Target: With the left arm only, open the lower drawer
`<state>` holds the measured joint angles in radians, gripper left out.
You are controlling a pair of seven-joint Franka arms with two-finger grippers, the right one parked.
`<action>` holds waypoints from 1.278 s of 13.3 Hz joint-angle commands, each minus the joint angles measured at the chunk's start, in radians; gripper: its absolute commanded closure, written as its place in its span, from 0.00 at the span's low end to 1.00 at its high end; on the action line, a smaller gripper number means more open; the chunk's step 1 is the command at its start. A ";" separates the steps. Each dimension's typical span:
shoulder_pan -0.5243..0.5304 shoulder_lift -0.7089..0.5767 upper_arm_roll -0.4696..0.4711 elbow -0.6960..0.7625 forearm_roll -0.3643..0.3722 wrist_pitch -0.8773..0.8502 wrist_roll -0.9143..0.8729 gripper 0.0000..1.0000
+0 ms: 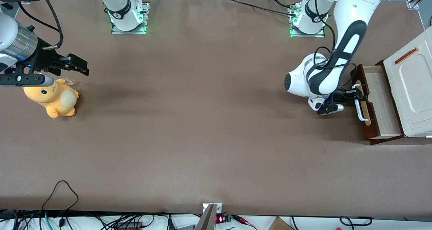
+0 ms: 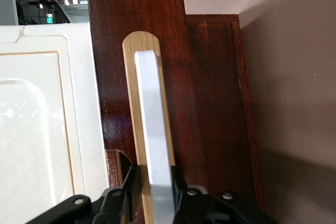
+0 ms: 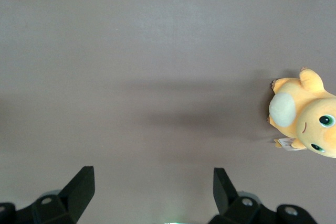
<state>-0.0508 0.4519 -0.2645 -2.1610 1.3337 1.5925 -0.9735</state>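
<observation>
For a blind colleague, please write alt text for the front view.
The left arm's tool is shut on the white bar handle of the lower drawer, which is pulled partly out from under a cream-white panel. An orange plush toy lies toward the parked arm's end of the table.

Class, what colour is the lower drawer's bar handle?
White handle, clearest in the left wrist view, gripper clamped on it.

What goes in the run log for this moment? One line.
gripper: shut on white bar handle | lower drawer: partly pulled out, light wood box showing | phase: pulling

Dark brown lower drawer, white handle, black tool, orange plush toy
</observation>
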 commanded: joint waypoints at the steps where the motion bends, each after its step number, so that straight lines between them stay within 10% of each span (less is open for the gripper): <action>1: -0.035 -0.001 -0.059 0.070 -0.071 0.110 0.091 0.99; 3: -0.035 0.001 -0.058 0.066 -0.074 0.110 0.091 0.78; 4: -0.035 0.002 -0.058 0.064 -0.074 0.112 0.098 0.20; 5: -0.034 -0.001 -0.059 0.063 -0.076 0.115 0.099 0.00; 10: -0.032 -0.048 -0.079 0.073 -0.180 0.116 0.102 0.00; 17: 0.078 -0.306 -0.072 0.279 -0.802 0.215 0.510 0.00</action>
<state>-0.0127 0.2081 -0.3376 -1.9030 0.6559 1.7957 -0.5734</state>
